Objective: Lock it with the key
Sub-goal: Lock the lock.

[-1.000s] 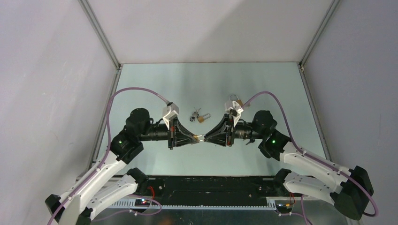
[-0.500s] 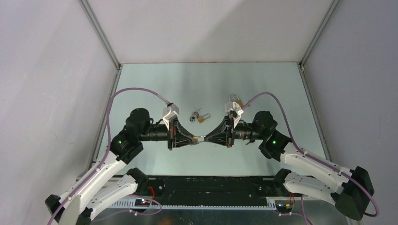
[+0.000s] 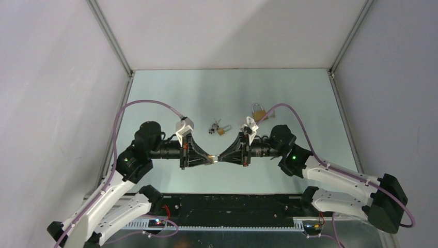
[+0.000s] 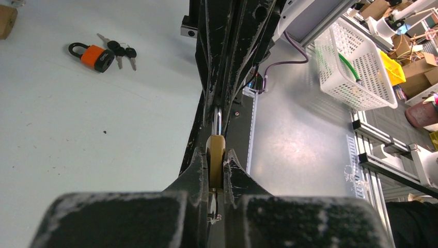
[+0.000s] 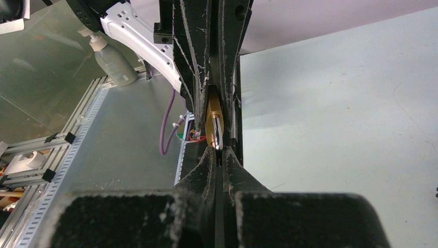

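Observation:
A small brass padlock [image 4: 215,148] hangs above the table's near middle, and my left gripper [image 4: 216,155] is shut on its body. Its silver shackle [image 4: 217,120] points away from it into the tips of my right gripper [image 5: 217,151], which is shut on it. In the top view the left gripper [image 3: 210,156] and the right gripper [image 3: 219,157] meet tip to tip. The right wrist view shows the padlock [image 5: 212,121] edge on between the left fingers. A bunch of keys [image 4: 121,50] lies on the table. A thin metal piece sits under the padlock body; I cannot tell if it is a key.
An orange padlock [image 4: 95,56] lies with the keys behind the grippers, also in the top view [image 3: 220,128]. Another brass padlock [image 3: 258,111] rests farther back right. Off the near table edge stand a white basket [image 4: 351,67] and a bottle [image 5: 111,59].
My right gripper has closed on the shackle. Both grippers, still tip to tip, have shifted a little left and toward the near edge.

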`<state>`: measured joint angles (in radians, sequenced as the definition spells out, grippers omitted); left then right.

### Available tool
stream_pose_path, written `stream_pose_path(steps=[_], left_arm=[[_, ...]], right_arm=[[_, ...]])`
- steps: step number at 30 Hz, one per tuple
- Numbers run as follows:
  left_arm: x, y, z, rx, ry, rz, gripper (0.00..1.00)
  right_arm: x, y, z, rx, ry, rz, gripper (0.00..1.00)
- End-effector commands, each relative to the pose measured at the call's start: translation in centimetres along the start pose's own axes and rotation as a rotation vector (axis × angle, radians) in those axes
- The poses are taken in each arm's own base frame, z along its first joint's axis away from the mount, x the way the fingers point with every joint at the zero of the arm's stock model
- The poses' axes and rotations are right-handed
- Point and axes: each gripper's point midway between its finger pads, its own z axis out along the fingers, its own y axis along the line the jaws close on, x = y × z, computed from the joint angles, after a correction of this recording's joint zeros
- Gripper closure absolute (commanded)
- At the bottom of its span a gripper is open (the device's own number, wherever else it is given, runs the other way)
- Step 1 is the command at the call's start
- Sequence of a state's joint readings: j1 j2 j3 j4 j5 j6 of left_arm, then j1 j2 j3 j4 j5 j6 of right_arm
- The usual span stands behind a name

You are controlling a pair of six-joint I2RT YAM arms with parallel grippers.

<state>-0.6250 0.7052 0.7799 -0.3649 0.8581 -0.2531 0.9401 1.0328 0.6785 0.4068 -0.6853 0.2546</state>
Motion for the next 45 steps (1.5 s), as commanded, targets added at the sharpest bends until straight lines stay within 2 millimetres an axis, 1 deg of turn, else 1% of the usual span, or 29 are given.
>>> stream_pose_path(steps=[1, 7, 16, 23, 25, 27, 29, 30, 31, 32, 33, 34, 35, 36, 37, 38, 39, 40, 41, 42, 43, 44, 45], left_arm=[[-4.9, -1.0, 0.3, 0.020, -0.133, 0.152, 1.00], [-5.4, -0.6, 0.8, 0.004, -0.145, 0.157, 1.00], [-5.3, -0.5, 1.7, 0.028, -0.155, 0.145, 1.00], [-5.1, 0.2, 2.3, 0.011, -0.156, 0.138, 1.00], [-5.2, 0.5, 2.3, -0.005, -0.163, 0.139, 1.00], [-5.6, 0.8, 2.1, -0.034, -0.181, 0.145, 1.00], [-5.9, 1.3, 1.8, -0.077, -0.196, 0.143, 1.00], [-6.0, 2.0, 1.7, -0.120, -0.207, 0.134, 1.00], [-6.0, 2.3, 1.4, -0.142, -0.214, 0.129, 1.00], [-6.4, 2.7, 1.1, -0.181, -0.235, 0.125, 1.00], [-6.3, 3.2, 0.9, -0.207, -0.242, 0.116, 1.00], [-6.5, 3.7, 0.5, -0.244, -0.263, 0.107, 1.00], [-6.6, 3.8, 0.3, -0.256, -0.273, 0.105, 1.00], [-7.0, 4.1, -0.1, -0.290, -0.301, 0.093, 1.00], [-7.3, 4.6, -0.5, -0.325, -0.321, 0.084, 1.00], [-7.6, 4.5, -0.9, -0.335, -0.341, 0.077, 1.00], [-8.1, 4.9, -1.3, -0.370, -0.367, 0.066, 1.00], [-8.6, 4.7, -1.7, -0.379, -0.393, 0.048, 1.00], [-9.0, 5.0, -2.1, -0.408, -0.417, 0.035, 1.00], [-9.6, 4.8, -2.4, -0.412, -0.444, 0.009, 1.00], [-10.0, 4.7, -2.6, -0.418, -0.459, -0.001, 1.00], [-10.5, 4.2, -2.7, -0.405, -0.476, -0.016, 1.00], [-10.9, 3.8, -2.8, -0.391, -0.492, -0.020, 1.00]], right_arm=[[-1.9, 2.4, 2.5, -0.093, -0.069, -0.045, 1.00], [-2.4, 3.1, 3.7, -0.112, -0.115, -0.021, 1.00], [-2.9, 3.9, 4.9, -0.144, -0.146, 0.006, 1.00], [-5.0, 5.9, 4.9, -0.227, -0.219, 0.003, 1.00], [-5.0, 6.1, 5.0, -0.231, -0.217, 0.001, 1.00], [-4.6, 5.4, 4.9, -0.199, -0.196, 0.010, 1.00], [-4.2, 3.7, 4.3, -0.130, -0.175, 0.027, 1.00], [-4.0, 3.0, 4.0, -0.089, -0.158, 0.047, 1.00], [-4.2, 1.9, 3.3, -0.045, -0.162, 0.054, 1.00], [-3.6, 0.9, 2.9, 0.000, -0.137, 0.082, 1.00], [-3.9, -0.1, 2.0, 0.040, -0.147, 0.093, 0.97], [-3.7, -0.9, 1.5, 0.078, -0.144, 0.114, 0.94], [-4.0, -1.8, 0.5, 0.120, -0.164, 0.132, 0.84], [-4.2, -2.4, -0.1, 0.150, -0.179, 0.143, 0.79], [-4.5, -3.3, -1.1, 0.197, -0.208, 0.161, 0.72], [-4.7, -3.7, -1.6, 0.223, -0.219, 0.171, 0.65], [-5.2, -4.2, -2.4, 0.261, -0.251, 0.181, 0.59], [-5.3, -4.4, -2.7, 0.276, -0.261, 0.183, 0.48], [-5.6, -4.4, -3.2, 0.292, -0.283, 0.182, 0.44], [-5.8, -4.4, -3.4, 0.298, -0.293, 0.183, 0.37], [-6.1, -4.3, -3.6, 0.302, -0.312, 0.191, 0.34], [-6.2, -4.3, -3.7, 0.304, -0.321, 0.199, 0.31], [-6.7, -4.0, -3.7, 0.298, -0.343, 0.217, 0.30]])
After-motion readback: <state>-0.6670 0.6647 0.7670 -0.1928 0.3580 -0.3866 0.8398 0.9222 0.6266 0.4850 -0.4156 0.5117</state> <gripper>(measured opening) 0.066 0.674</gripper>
